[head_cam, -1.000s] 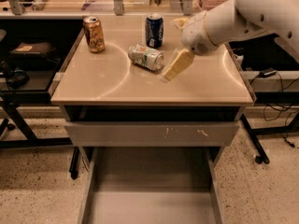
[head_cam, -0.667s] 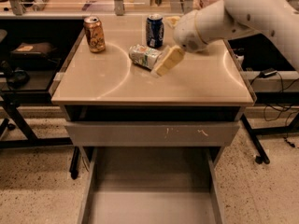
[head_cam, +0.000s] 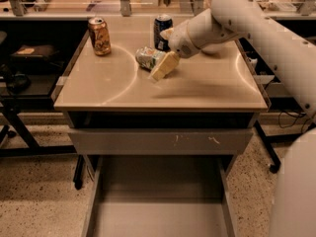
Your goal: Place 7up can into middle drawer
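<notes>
Middle drawer (head_cam: 158, 206) stands pulled out, nearest. Above it is the scuffed front panel (head_cam: 160, 141), then the counter (head_cam: 98, 88). The 7up can (head_cam: 147, 57) lies on its side mid-counter. The hand (head_cam: 164, 65) is angled down against the can's right end; it is open.

Step in hand looks like the grasp. Straddle the can across its width and squeeze lightly, since it may roll. The gold-orange can (head_cam: 99, 35) and dark blue can (head_cam: 162, 28) stand behind; the blue one is close, so keep clear.
</notes>
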You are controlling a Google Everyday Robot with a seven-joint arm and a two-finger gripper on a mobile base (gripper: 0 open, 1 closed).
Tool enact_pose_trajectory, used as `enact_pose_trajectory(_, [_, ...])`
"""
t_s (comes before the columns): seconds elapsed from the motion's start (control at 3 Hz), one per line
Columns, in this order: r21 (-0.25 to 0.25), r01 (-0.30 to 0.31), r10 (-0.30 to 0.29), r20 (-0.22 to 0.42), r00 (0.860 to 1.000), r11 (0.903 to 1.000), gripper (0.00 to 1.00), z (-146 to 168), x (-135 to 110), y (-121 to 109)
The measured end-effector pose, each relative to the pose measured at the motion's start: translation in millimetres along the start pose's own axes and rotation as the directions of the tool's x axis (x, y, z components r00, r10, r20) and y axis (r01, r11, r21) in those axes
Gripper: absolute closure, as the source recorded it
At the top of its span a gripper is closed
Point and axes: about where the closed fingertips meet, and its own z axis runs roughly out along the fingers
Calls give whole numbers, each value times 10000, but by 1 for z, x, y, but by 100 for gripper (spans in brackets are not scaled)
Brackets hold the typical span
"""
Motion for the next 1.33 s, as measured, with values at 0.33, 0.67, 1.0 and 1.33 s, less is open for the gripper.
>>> enact_pose_trajectory(0.33, [-392,-473,470,-93,9989,9981,0,23,8,-8])
enact_pose_trajectory(0.67, [-822,-1146,1146,-46,9934,9900,0,37,18,-13])
enact_pose_trajectory(1.0, [-830,-1151,1152,-39,9933,9899,20,37,18,-13])
enact_pose_trajectory(1.33, [-830,-1151,1152,-39,9933,9899,43,37,18,-13])
